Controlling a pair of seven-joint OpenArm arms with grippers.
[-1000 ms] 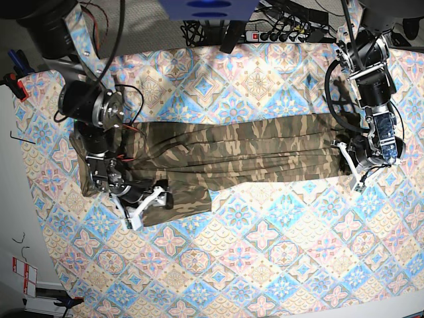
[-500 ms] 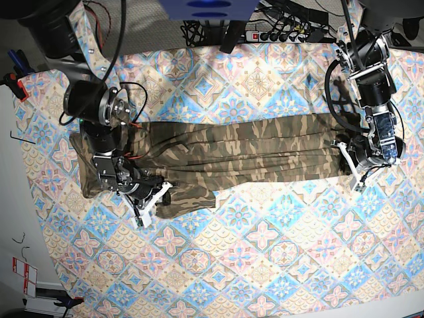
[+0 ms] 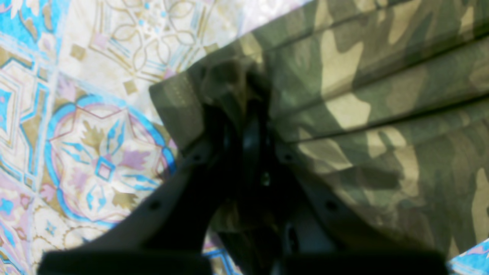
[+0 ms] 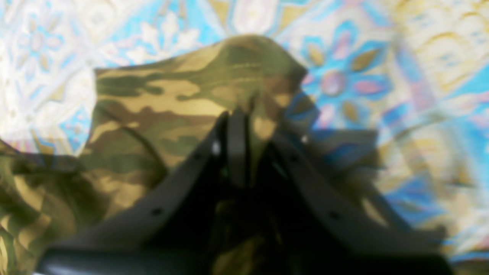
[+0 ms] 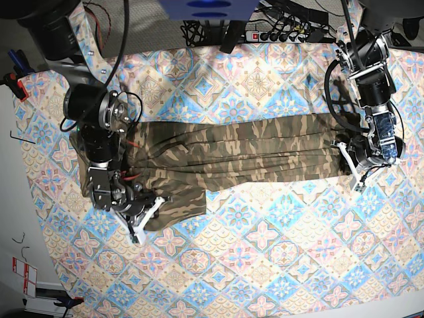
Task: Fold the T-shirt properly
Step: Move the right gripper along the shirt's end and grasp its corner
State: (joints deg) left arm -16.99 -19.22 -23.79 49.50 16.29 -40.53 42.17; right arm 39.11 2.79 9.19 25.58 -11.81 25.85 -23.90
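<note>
Since a second ago my right gripper (image 5: 147, 213) has slid down and closed, now pinching the lower corner of the soft camouflage-print T-shirt (image 5: 238, 156). My left gripper (image 5: 349, 165) stays pressed together on the shirt's opposite end. The shirt lies stretched in a long pleated band across the pastel diamond-patterned tablecloth (image 5: 278, 245) on the surface. I judge both ends gripped for a fold; next I should shift only my right gripper's end and let it go, keeping the other end held down with my left.

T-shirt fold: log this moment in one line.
T-shirt: stretched flat on tablecloth | left gripper: shut on hem | right gripper: shut on sleeve end
</note>
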